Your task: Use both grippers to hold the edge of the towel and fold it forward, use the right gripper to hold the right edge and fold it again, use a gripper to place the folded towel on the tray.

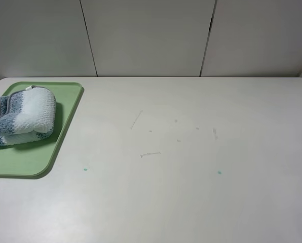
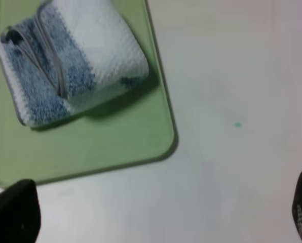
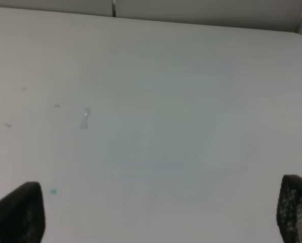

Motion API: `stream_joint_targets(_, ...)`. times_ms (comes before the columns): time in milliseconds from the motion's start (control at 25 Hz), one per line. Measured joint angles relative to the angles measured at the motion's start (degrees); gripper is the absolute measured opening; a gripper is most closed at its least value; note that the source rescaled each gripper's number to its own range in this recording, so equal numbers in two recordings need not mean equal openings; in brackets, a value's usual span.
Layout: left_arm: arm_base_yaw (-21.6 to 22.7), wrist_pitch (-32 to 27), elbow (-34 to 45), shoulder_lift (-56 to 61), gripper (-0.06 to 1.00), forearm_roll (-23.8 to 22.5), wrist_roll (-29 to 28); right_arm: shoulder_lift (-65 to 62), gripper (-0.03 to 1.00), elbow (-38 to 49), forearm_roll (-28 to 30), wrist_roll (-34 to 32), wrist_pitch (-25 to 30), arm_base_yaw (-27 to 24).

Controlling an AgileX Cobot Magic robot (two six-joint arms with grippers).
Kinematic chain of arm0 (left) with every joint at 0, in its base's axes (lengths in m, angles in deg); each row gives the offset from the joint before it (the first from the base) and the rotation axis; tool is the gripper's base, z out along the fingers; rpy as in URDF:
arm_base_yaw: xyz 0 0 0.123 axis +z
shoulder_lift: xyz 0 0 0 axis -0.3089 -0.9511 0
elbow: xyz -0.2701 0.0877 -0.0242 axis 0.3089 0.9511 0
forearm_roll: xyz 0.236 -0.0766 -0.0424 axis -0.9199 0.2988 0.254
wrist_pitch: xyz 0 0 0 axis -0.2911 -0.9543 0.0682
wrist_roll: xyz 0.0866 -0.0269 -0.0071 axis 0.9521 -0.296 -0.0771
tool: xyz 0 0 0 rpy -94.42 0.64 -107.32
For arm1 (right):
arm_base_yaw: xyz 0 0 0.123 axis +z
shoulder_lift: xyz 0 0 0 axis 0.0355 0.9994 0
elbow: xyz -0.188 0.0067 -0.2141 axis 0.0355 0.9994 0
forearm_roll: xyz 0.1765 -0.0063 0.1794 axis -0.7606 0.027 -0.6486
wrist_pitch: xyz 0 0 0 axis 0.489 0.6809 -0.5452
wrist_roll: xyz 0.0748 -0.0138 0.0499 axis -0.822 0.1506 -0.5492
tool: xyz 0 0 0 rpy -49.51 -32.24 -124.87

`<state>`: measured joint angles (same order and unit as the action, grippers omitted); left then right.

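The towel (image 1: 20,117) lies folded into a thick bundle on the light-green tray (image 1: 37,158) at the table's far left. Its grey hem (image 2: 53,66) runs across the blue-grey stripes, and the pale stripe faces the table's middle. In the left wrist view the towel (image 2: 72,61) and the tray (image 2: 105,144) lie beyond my left gripper (image 2: 158,212), whose black fingertips (image 2: 14,212) stand wide apart with nothing between them. My right gripper (image 3: 156,215) is open over bare white table, well away from the towel. Neither arm shows in the exterior high view.
The white table (image 1: 191,167) carries faint scratches (image 1: 150,154) and two small teal dots (image 1: 219,172). Pale wall panels (image 1: 151,38) stand along the far edge.
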<state>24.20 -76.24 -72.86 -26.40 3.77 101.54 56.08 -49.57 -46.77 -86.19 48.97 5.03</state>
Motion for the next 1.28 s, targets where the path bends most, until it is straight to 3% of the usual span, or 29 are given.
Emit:
stream_joint_targets(400,-5.63,4.87,11.69,12.91,1.0,-0.85,-3.49,0.0,1.0,0.0,0.0,0.0,0.0,0.0)
stream_joint_targets(1280,-5.63,4.93,11.83,14.19,1.0,-0.85,-3.43,0.0,1.0,0.0,0.0,0.01,0.0,0.0)
